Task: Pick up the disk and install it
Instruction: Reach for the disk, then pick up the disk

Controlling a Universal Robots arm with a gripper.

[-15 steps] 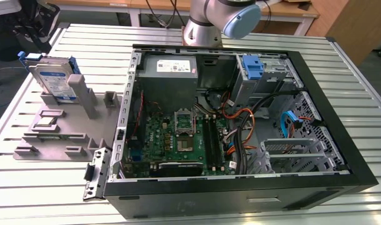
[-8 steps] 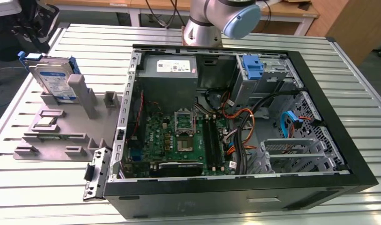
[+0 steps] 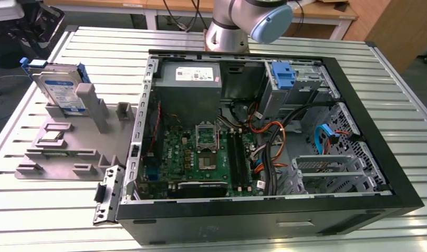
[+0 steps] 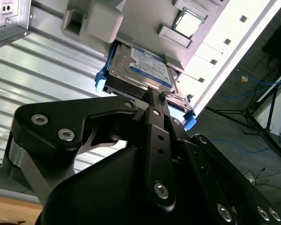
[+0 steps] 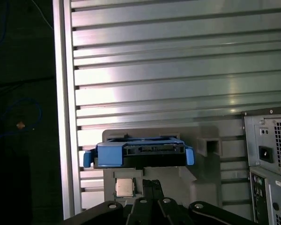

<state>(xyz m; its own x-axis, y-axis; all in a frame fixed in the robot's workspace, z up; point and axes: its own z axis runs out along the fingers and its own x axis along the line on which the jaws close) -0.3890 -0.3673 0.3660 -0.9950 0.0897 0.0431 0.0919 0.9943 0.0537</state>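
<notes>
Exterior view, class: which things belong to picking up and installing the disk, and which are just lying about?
Job in hand: disk, upright in the grey holder; open computer case; gripper, close to the disk.
Lying about: processor chip on the holder; metal strip beside the case.

1. Finding: a robotics lab or workshop.
2. A slotted aluminium surface [image 3: 388,79] carries a robot arm [image 3: 234,23] at its far edge.
3. An open computer case [image 3: 269,210] lies on it, boards and wiring exposed.
4. A grey jig [image 3: 66,152] holds the disk [image 3: 59,86] upright.
5. Wooden benches [image 3: 318,13] stand behind the surface; loose cables [image 4: 260,80] lie on the floor.
</notes>
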